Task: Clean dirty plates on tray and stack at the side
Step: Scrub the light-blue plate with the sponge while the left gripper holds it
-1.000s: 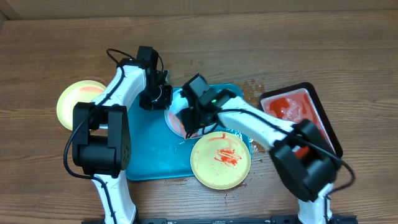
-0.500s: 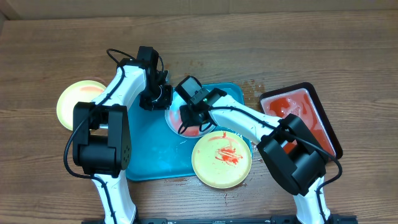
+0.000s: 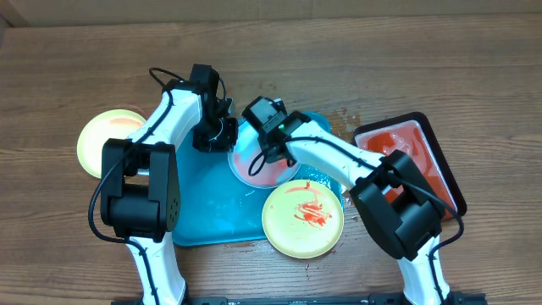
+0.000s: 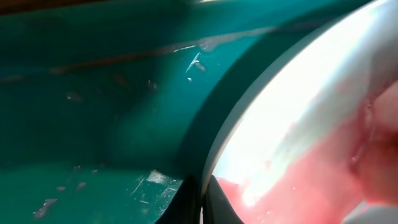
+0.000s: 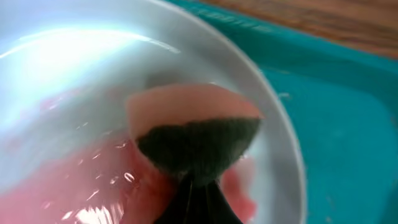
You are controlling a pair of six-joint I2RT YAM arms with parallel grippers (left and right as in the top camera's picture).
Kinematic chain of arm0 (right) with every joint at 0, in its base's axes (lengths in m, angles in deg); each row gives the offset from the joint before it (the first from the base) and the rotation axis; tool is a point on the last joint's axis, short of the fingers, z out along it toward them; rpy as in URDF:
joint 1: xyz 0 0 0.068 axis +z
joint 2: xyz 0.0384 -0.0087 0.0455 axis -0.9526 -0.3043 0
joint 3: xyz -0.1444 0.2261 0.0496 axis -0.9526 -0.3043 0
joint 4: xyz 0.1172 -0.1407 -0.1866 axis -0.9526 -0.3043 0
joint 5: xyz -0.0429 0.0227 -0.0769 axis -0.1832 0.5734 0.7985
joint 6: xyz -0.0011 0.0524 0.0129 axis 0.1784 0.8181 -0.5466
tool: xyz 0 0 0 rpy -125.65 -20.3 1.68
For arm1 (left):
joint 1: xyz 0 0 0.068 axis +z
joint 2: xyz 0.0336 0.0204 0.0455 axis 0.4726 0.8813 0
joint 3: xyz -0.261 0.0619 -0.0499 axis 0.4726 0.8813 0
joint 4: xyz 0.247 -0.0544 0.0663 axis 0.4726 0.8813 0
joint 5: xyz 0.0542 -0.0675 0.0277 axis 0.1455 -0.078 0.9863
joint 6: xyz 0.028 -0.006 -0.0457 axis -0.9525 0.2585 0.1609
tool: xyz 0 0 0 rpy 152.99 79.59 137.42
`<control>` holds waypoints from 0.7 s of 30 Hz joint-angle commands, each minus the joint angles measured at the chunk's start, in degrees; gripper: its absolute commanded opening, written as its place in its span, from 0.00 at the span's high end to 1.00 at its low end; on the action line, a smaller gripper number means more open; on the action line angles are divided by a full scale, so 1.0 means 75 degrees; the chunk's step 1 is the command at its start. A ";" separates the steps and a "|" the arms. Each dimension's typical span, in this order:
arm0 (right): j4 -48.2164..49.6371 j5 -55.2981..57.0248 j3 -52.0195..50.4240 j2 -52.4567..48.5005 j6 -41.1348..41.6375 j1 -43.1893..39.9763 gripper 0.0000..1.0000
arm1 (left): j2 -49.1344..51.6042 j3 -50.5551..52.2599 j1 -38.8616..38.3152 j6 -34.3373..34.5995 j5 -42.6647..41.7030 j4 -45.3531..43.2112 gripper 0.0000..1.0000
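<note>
The light blue plate (image 3: 254, 167), smeared with red sauce, lies on the turquoise tray (image 3: 203, 207). My left gripper (image 3: 224, 134) is shut on the plate's left rim; the left wrist view shows the jaws (image 4: 202, 202) pinching the rim of the plate (image 4: 298, 112) over the tray (image 4: 93, 93). My right gripper (image 3: 271, 142) is shut on a sponge (image 5: 196, 134), pink on top and dark green below, pressed on the plate (image 5: 62, 74). A pale yellow plate (image 3: 301, 219) with red smears overlaps the tray's right front corner. Another yellow plate (image 3: 106, 140) sits on the table at left.
A black tray of red liquid (image 3: 406, 152) stands on the table at right. Drops spot the wood between it and the turquoise tray. The tray's rim shows in the right wrist view (image 5: 348, 124). Both arms cross over the tray's back half.
My right gripper has moved the sponge across the blue plate toward its far rim. The left gripper has kept its hold on the plate's rim.
</note>
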State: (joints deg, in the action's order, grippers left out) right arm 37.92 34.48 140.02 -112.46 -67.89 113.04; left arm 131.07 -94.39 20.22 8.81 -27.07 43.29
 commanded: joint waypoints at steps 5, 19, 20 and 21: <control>0.0265 -0.4637 -0.0131 -0.0294 -0.0539 0.0393 0.96 | 0.0219 0.0070 0.0006 0.0035 0.0085 -0.0020 0.96; 0.2055 -0.2667 -0.0134 -0.0297 0.1961 -0.0239 0.96 | 0.0219 0.0070 -0.0052 0.0035 0.0085 0.0128 0.96; 0.2133 -0.2512 -0.0134 -0.0297 0.2110 -0.0312 0.96 | 0.0219 0.0070 -0.0058 0.0035 0.0085 0.0128 0.96; 0.2186 -0.2396 -0.0134 -0.0297 0.2250 -0.0388 0.96 | 0.0219 0.0070 -0.0058 0.0035 0.0085 0.0128 0.96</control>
State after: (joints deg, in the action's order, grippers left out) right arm 52.12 9.47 139.14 -113.99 -57.18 112.88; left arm 131.09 -94.29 20.81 8.81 -26.15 44.04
